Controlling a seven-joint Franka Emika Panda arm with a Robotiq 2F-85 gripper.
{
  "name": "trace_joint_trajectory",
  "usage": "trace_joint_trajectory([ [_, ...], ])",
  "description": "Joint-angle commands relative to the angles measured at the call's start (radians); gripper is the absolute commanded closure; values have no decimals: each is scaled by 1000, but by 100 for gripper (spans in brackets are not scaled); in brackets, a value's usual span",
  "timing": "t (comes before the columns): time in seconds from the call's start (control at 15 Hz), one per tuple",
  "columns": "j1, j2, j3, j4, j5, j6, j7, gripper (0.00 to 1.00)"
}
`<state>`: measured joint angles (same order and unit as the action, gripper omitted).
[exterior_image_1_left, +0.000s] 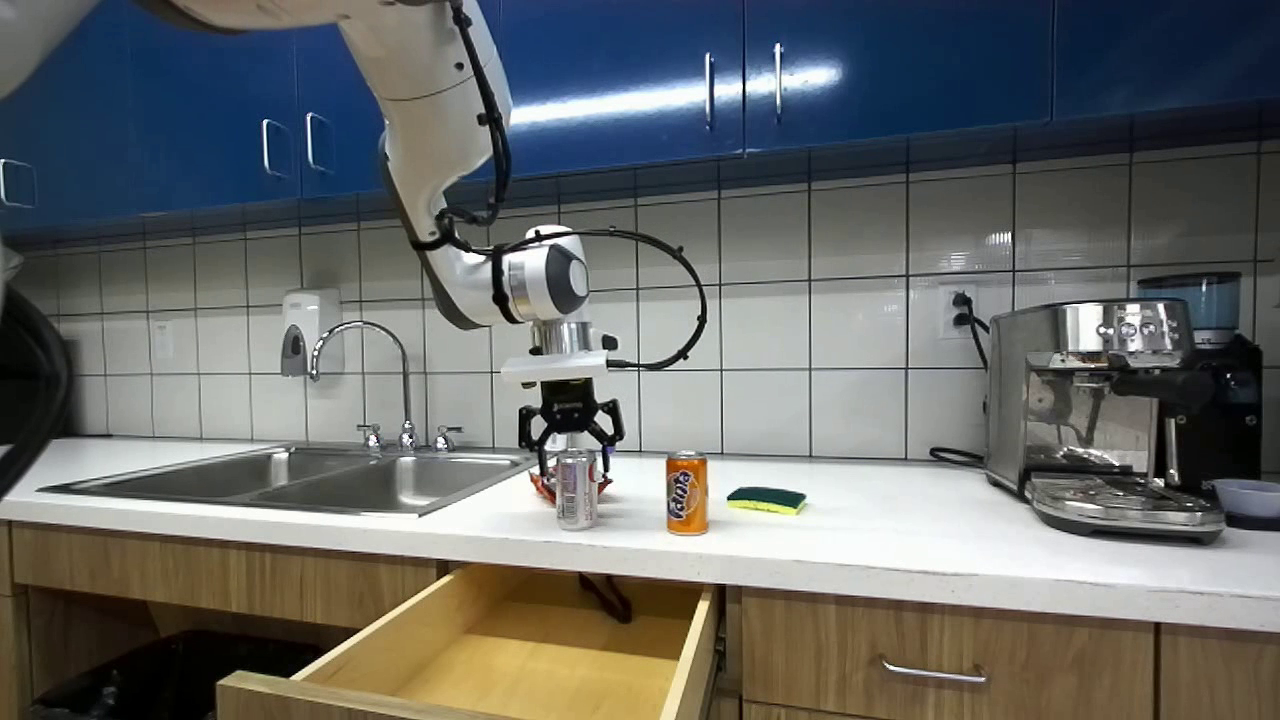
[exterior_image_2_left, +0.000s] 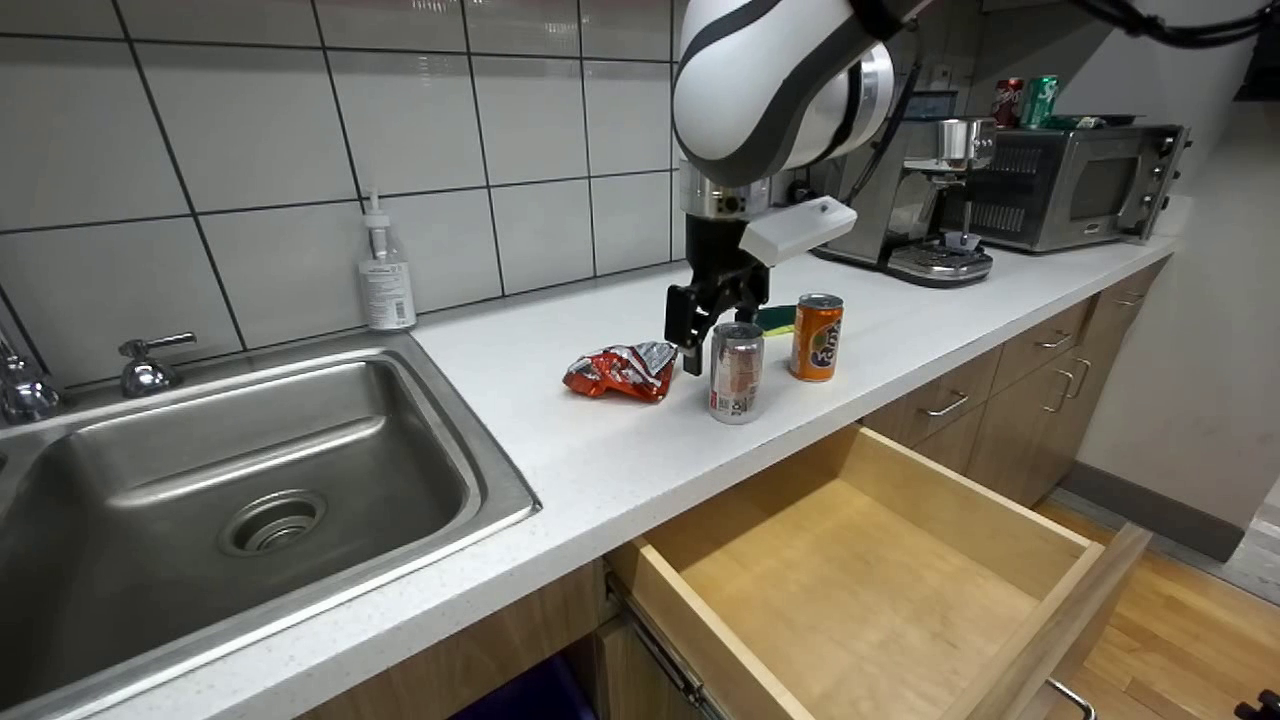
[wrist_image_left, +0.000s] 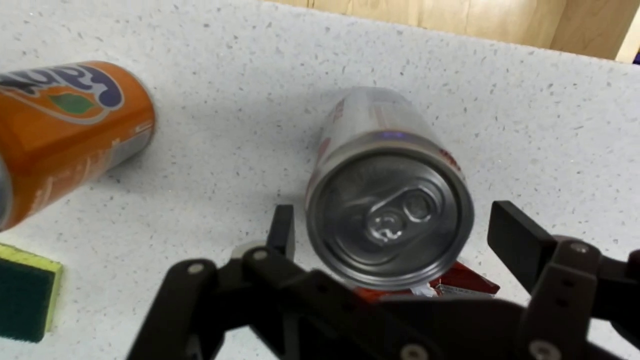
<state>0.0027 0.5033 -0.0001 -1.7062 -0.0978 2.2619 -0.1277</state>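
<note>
Kitchen counter (exterior_image_2_left: 590, 460): silver soda can (exterior_image_2_left: 736, 385) upright at parted jaws

Tiled wall (exterior_image_1_left: 860, 330) behind, blue cabinets (exterior_image_1_left: 620, 90) above. The silver soda can, marked in red, stands on the counter near its front edge, above the open wooden drawer (exterior_image_2_left: 860, 580). Pull tab (wrist_image_left: 402, 212) in place; contents hidden. The Robotiq gripper (wrist_image_left: 392, 235) hangs at this can with its jaws apart; the wrist view shows fingers (wrist_image_left: 522, 245) on both sides and a narrow gap at each.

To the right, an orange Fanta can (exterior_image_1_left: 686, 493) stands upright, its contents also hidden. Farther right lies a green-and-yellow sponge (exterior_image_1_left: 766, 500). A crumpled red-and-silver wrapper (exterior_image_2_left: 622, 372) lies on the far side of the silver soda can.

Containers noted:
Wooden drawer: open toward the near side; a dark strap-like item (exterior_image_1_left: 607, 600) shows at its far end, identity unclear.
Steel sink (exterior_image_1_left: 290, 478), left: two basins, a drain (exterior_image_2_left: 272, 522) visible in the right one.
Pump bottle (exterior_image_2_left: 387, 290), at the sink's far right corner: fill level cannot be told.
Bin (exterior_image_1_left: 210, 655), below the counter at left: lined in black.
Grinder hopper (exterior_image_1_left: 1205, 298), right: contents unclear.
Countertop oven (exterior_image_2_left: 1085, 185), far right: a dark red can (exterior_image_2_left: 1007, 102) and a green can (exterior_image_2_left: 1040, 100) stand on top.
</note>
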Motion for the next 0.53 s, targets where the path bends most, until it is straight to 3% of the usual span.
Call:
trace_joint_trajectory([
  [0.0, -9, 2, 11, 15, 20, -32, -6, 26],
  [0.47, -7, -13, 8, -8, 17, -23, 2, 82],
])
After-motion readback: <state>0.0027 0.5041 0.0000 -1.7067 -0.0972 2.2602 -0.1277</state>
